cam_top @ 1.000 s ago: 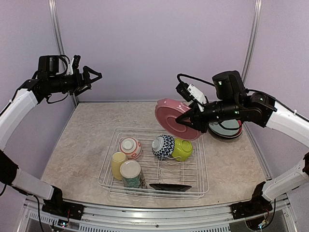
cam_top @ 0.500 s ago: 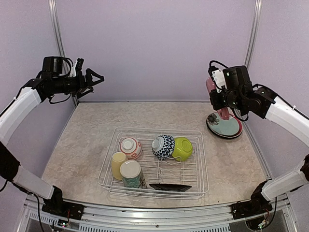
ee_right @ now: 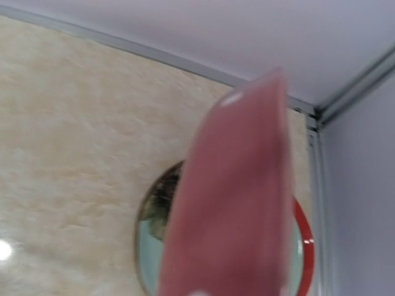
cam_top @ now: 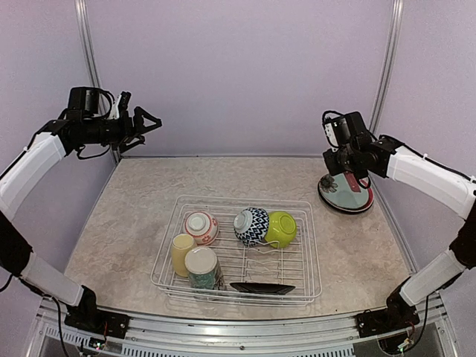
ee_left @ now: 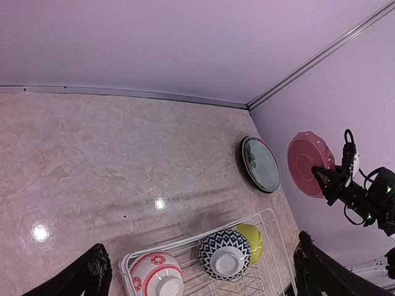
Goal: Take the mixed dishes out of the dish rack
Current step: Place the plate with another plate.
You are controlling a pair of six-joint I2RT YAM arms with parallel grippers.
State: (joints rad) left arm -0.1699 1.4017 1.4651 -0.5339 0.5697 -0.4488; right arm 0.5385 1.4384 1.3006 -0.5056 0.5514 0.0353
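Right arm (cam_top: pixel 416 167) has swung the pink plate (cam_top: pixel 349 181) from above the rack (cam_top: pixel 245 198) to the far right corner of the bench (cam_top: pixel 134 201), and it now sits lower. Right jaws are clamped on its rim. Left arm (cam_top: pixel 37 160) has barely shifted: high at left, left jaws apart, nothing held.

Rack load unchanged, near to far:
- black plate (cam_top: pixel 262 287) at the front rail
- floral cup (cam_top: pixel 202 268), yellow mug (cam_top: pixel 181 253)
- red bowl (cam_top: pixel 201 227), black-and-white bowl (cam_top: pixel 251 226) touching green bowl (cam_top: pixel 280 228)

Pink plate stands on edge over the plate stack (cam_top: pixel 364 202).
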